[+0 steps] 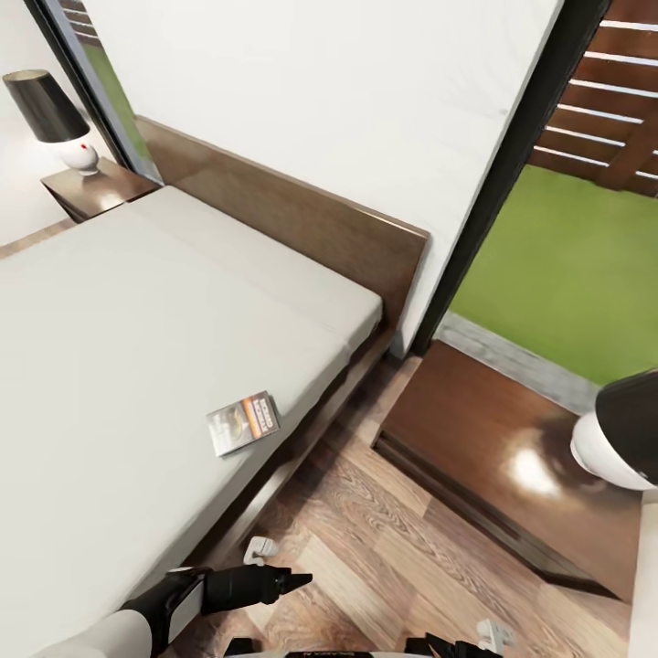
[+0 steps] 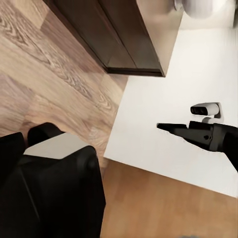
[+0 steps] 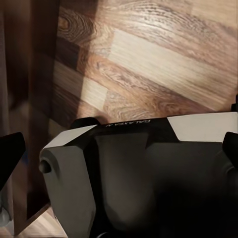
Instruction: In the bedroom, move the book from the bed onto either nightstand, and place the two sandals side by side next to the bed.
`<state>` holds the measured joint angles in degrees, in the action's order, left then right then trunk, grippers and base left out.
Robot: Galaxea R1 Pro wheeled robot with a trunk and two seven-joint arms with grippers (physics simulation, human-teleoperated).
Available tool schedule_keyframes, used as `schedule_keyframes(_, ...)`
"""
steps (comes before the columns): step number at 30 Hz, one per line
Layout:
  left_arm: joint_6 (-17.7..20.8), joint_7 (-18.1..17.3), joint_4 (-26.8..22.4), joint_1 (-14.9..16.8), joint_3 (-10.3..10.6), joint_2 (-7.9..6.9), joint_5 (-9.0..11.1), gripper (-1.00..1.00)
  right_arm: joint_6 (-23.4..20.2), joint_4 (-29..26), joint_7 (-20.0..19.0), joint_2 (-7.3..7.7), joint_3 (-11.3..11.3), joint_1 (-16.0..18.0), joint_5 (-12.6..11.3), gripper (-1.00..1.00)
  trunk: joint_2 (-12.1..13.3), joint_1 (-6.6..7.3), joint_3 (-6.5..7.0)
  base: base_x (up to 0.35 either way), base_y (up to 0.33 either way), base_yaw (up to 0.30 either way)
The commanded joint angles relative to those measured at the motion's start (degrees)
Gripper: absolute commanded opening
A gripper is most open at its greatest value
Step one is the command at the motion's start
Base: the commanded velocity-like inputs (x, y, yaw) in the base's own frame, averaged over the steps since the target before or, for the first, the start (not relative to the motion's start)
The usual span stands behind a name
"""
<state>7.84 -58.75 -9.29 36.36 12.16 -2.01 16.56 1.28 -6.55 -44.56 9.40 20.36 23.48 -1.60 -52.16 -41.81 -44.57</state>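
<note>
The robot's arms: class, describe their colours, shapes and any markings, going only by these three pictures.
In the head view, the left arm has a white sleeve-like section, then glossy black links tapering to a pointed tip. The left end effector has slim black fingers with a small white-and-black fitting beside them. A rounded black and grey-white body in the right wrist view bears "GALAXEA" lettering.

**Far corner:** lamp (image 1: 55,119) with black conical shade on a rounded white base. **Near right:** a second, alike lamp (image 1: 620,437), partly out of view. Black window frame (image 1: 512,174) running from the floor upward. **Beyond the glass:** grey paved strip (image 1: 521,361), green lawn (image 1: 567,265), brown slatted fence (image 1: 608,91).
</note>
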Motion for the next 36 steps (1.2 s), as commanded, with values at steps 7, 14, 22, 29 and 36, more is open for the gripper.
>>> schedule_keyframes(7, 0.60, -0.12, 0.58, 0.03, 0.41, -0.01, 0.58, 1.00, 0.13, 0.05, -0.18, 0.03, -0.06, -0.01, -0.16, 1.00, -0.03, 0.00, -0.26, 0.008, -0.003, 0.265)
schedule_keyframes(14, 0.60, -0.05, 0.73, 0.03, 0.40, 0.58, 0.58, 1.00, 0.13, 0.05, -0.18, 0.05, -0.06, 0.00, -0.16, 1.00, -0.03, 0.00, -0.48, 0.139, -0.097, 0.266)
schedule_keyframes(22, 0.56, -0.05, 0.76, 0.03, 0.40, 0.69, 0.59, 1.00, 0.15, 0.05, -0.14, 0.02, -0.06, 0.00, -0.12, 1.00, -0.03, 0.00, -0.73, 0.022, -0.017, 0.258)
schedule_keyframes(29, 0.60, -0.05, 0.77, 0.03, 0.41, 0.69, 0.58, 1.00, 0.28, -0.02, -0.06, 0.01, -0.06, 0.00, -0.10, 1.00, -0.03, 0.00, -0.76, 0.000, 0.000, 0.035)
schedule_keyframes(36, 0.58, -0.09, 0.77, 0.03, 0.41, 0.69, 0.58, 1.00, 0.79, -0.03, 0.23, -0.33, -0.07, 0.01, -0.11, 1.00, -0.03, 0.00, -0.76, 0.000, 0.000, 0.000)
